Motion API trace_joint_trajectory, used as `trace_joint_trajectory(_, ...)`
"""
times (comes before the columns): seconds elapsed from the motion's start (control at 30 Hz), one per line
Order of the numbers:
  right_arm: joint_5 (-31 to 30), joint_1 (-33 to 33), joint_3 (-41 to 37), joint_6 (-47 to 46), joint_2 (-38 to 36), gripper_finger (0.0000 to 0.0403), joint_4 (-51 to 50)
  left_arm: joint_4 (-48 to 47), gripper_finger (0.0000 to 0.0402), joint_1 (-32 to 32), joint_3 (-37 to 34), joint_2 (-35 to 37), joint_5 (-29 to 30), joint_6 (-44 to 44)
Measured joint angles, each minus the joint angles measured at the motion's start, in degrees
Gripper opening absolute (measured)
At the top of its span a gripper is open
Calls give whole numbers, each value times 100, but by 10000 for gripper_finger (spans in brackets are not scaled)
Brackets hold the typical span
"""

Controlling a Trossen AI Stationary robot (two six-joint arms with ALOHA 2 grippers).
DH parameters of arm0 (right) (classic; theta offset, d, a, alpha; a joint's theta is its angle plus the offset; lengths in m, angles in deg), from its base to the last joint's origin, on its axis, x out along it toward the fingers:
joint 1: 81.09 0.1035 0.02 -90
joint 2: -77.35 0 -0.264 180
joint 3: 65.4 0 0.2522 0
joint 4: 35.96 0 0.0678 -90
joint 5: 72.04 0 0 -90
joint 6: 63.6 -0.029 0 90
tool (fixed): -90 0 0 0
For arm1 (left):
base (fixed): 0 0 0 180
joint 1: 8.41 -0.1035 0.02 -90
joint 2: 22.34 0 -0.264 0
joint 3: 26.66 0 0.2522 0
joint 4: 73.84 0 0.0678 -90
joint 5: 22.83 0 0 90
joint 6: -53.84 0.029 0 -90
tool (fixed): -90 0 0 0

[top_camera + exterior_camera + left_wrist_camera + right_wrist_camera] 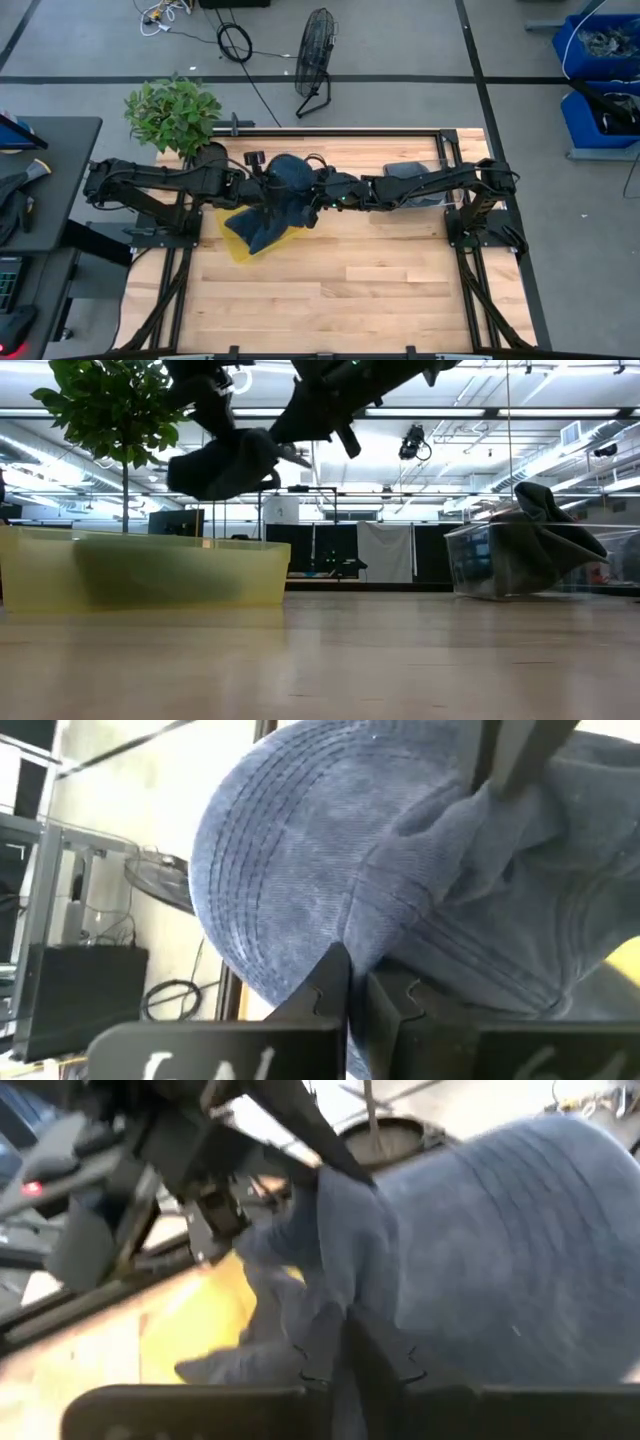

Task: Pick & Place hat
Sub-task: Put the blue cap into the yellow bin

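A blue denim bucket hat (288, 176) is held up in the air between both arms, above the yellow bin (240, 247). In the low view the hat (225, 463) hangs clear over the bin (150, 570). My left gripper (262, 182) comes from the left and is shut on the hat. My right gripper (318, 196) comes from the right and is also shut on it. The yellow bin under the hat is empty. My left gripper (352, 988) pinches a fold of the hat where brim meets crown (362, 935) between its two shut fingers. The hat is lifted clear and bulges out beyond the fingers. My right gripper (342, 1342) pinches a bunched fold of the hat's cloth (335, 1295) on the side opposite the left gripper's fingers (300, 1130). The hat's rounded brim (520, 1250) spreads out beside it, clear of the table.
A clear plastic bin (415, 172) with dark hats stands at the far right of the table; in the low view the bin (520, 560) is right of the yellow one. A potted plant (175, 112) stands at the far left corner. Bare wood fills the near half.
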Motion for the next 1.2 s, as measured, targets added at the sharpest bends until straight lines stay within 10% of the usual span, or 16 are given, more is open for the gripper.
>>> trace_joint_trajectory(0.43,-140,7,0,-353,-149,64,-2192,-1484,7,949,0,2,-1899,-108)
trace_joint_trajectory(0.87,-255,4,0,-520,-152,45,-2570,-1078,7,1111,-1307,2,-1448,230)
trace_joint_trajectory(1.2,-263,2,0,-474,-152,43,-2462,-1000,7,1058,-1013,2,-274,965)
